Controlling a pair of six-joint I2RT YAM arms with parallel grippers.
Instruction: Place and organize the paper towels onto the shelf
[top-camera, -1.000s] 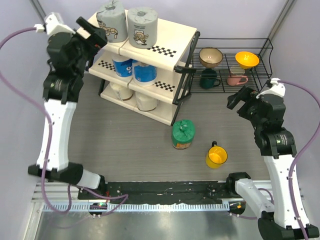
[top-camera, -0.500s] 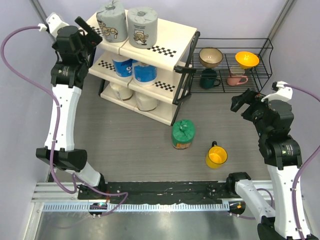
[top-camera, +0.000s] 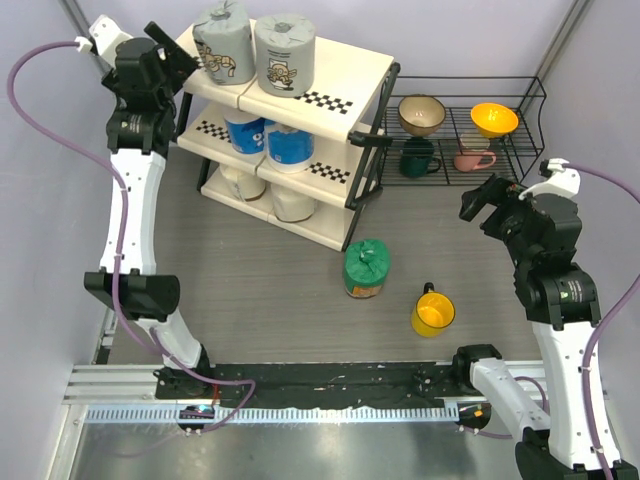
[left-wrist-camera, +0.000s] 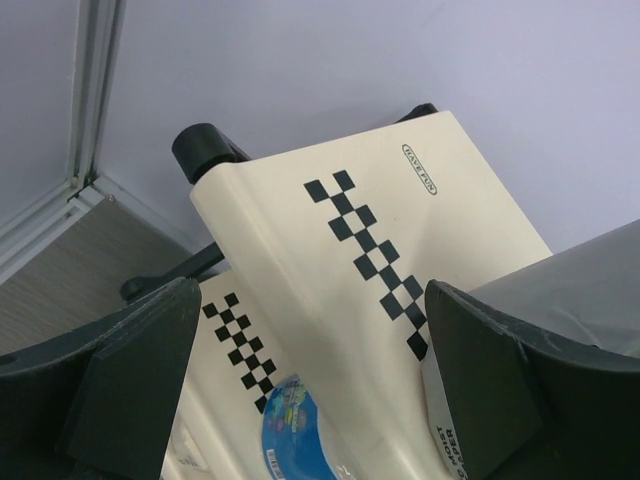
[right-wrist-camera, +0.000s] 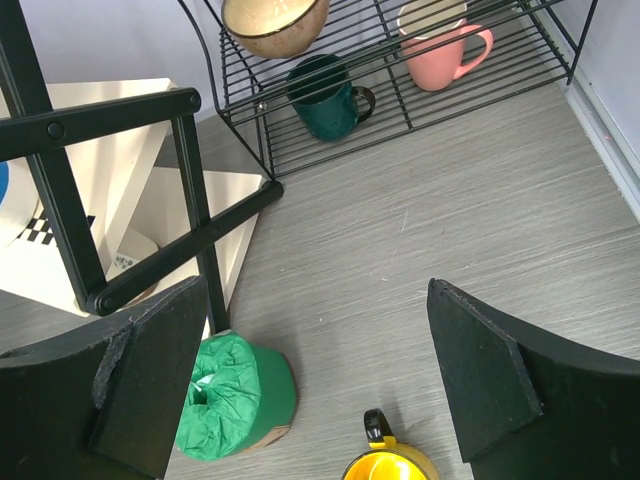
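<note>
The shelf (top-camera: 335, 78) stands at the back left. Two grey rolls (top-camera: 226, 42) sit on its top tier, two blue-and-white rolls (top-camera: 268, 140) on the middle tier and two cream rolls (top-camera: 292, 203) on the bottom tier. The green roll (top-camera: 366, 268) stands upright on the table in front of the shelf's right end. My left gripper (top-camera: 172, 55) is open and empty, high beside the top tier's left end; its wrist view shows the shelf panel (left-wrist-camera: 400, 230), a grey roll (left-wrist-camera: 585, 280) and a blue-and-white roll (left-wrist-camera: 293, 430). My right gripper (top-camera: 486, 206) is open and empty above the table, right of the green roll (right-wrist-camera: 235, 395).
A yellow mug (top-camera: 433, 312) stands right of the green roll and also shows in the right wrist view (right-wrist-camera: 392, 468). A black wire rack (top-camera: 520, 150) at the back right holds bowls and mugs. The shelf's black frame (right-wrist-camera: 100, 125) crosses the right wrist view.
My left arm has stretched down and back, carrying its gripper slightly left along the shelf's top left corner. My right gripper has shifted only slightly. The rolls have not moved.
</note>
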